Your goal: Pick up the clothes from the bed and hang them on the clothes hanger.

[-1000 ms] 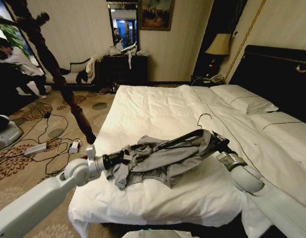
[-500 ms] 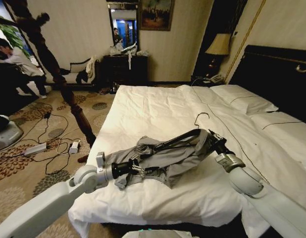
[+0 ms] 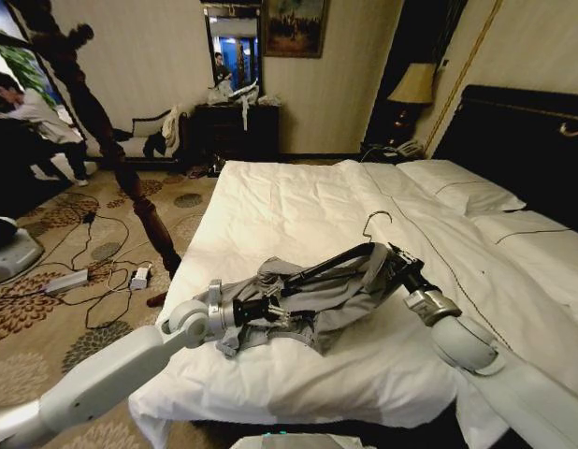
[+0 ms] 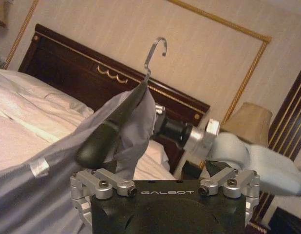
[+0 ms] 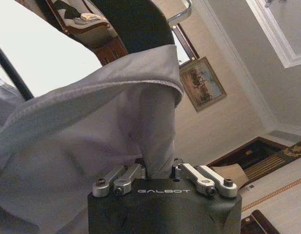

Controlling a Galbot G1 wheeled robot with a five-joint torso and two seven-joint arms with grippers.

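Landmark: the bed (image 3: 298, 201). The clothes (image 3: 312, 297), a grey creased shirt, lie bunched near the bed's foot edge, partly draped over the clothes hanger (image 3: 340, 259), whose silver hook stands up toward the pillows.

Right gripper (image 3: 398, 265), on the headboard side of the shirt: fingers pinched on the shirt cloth at the collar end; the right wrist view shows a fold drawn between them.

Left gripper (image 3: 270, 309), on the foot side: now over the shirt, further in across the bed than a second ago. Its fingers are open, in plain view.

The hanger's foot-side arm stands slightly higher off the duvet than before. Judgement: shirt is being worked onto the hanger; one shoulder looks seated, the other not yet.
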